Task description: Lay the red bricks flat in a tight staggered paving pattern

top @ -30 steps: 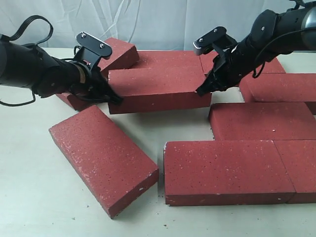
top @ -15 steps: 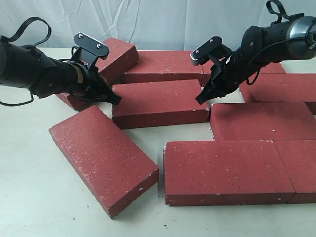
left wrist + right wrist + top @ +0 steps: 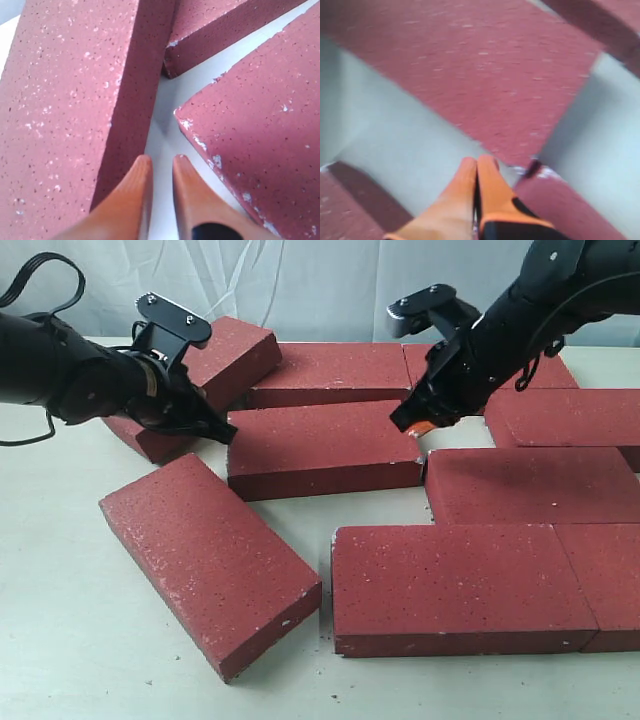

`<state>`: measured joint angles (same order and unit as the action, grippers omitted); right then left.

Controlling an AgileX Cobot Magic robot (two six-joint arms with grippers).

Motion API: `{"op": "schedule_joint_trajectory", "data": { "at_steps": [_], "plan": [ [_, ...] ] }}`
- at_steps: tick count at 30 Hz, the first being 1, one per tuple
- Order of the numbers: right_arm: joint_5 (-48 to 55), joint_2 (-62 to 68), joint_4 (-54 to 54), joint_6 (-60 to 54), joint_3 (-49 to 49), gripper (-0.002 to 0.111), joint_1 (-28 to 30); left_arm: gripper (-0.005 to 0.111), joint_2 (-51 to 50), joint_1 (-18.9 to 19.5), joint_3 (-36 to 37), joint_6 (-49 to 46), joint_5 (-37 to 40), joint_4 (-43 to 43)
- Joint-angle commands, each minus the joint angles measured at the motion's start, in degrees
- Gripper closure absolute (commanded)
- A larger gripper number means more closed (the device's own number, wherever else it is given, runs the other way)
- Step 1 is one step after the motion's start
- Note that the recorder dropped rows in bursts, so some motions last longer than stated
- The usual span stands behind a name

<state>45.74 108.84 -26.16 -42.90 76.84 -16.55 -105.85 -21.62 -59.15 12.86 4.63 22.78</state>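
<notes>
Several red bricks lie on the table in the exterior view. The middle brick [image 3: 320, 450] lies flat, its right end close to another flat brick [image 3: 535, 485]. My left gripper [image 3: 222, 430] sits at the middle brick's left end. Its fingers [image 3: 140, 172] are a narrow gap apart over bare table between two bricks [image 3: 65, 100] [image 3: 260, 125], holding nothing. My right gripper [image 3: 415, 423] hovers at the middle brick's far right corner. Shut and empty in the right wrist view, the right gripper [image 3: 477, 162] points at a brick corner [image 3: 520, 90].
One loose brick [image 3: 205, 560] lies slanted at the front left. Two bricks [image 3: 460, 585] [image 3: 605, 580] lie joined at the front right. Flat bricks [image 3: 335, 372] [image 3: 570, 415] fill the back, and one brick [image 3: 225, 355] at the back left leans. A white curtain hangs behind.
The middle brick came down from between both grippers and shifted toward the front right, now flat. My right gripper has lifted off its corner. My left gripper drew slightly up and back.
</notes>
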Motion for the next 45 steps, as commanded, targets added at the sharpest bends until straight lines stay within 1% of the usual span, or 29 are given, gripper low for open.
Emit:
{"op": "schedule_joint_trajectory", "data": {
  "at_steps": [1,3,6,13,20,28,36,40,43,45],
  "plan": [
    [7.37,2.61,-9.64,-16.91,-0.1,0.109,-2.59,0.092,-0.9,0.04,-2.89,-0.04,7.4,-0.67],
    [6.1,4.42,-9.68,-18.41,0.43,0.109,-4.37,0.095,-1.92,-0.07,-4.06,-0.04,8.44,-1.07],
    [5.47,6.73,-6.73,-18.41,1.88,0.109,-6.19,0.107,-3.22,-0.62,-4.83,-0.04,7.47,-1.32],
    [4.05,10.35,-6.77,-17.62,4.6,0.109,-7.08,0.107,-4.12,-0.84,-4.99,-0.04,5.59,-1.19],
    [-1.23,11.67,-7.18,-17.46,4.69,0.109,-7.08,0.107,-4.09,-0.84,-4.99,-0.04,5.46,-1.56],
    [-9.67,11.7,-12.08,-16.9,4.69,0.109,-7.08,0.107,-4.09,-0.84,-4.99,-0.04,5.07,-1.56],
    [-8.23,11.38,-11.88,-15.39,4.69,0.109,-7.08,0.107,-4.5,-0.84,-4.99,-0.04,3.88,-1.56],
    [-3.93,8.89,-11.41,-15.27,4.69,0.109,-7.08,0.107,-6.62,-0.84,-5.72,-0.04,2.99,-1.56],
    [-0.33,7.35,-7.78,-15.27,4.69,0.109,-6.82,0.107,-8.47,-1.12,-7.38,-0.04,3.82,-1.64],
    [2.35,7.07,-2.75,-15.01,4.69,0.109,-6.82,0.107,-9.42,-1.39,-8.6,-0.04,5.45,-1.64]
  ]
}}
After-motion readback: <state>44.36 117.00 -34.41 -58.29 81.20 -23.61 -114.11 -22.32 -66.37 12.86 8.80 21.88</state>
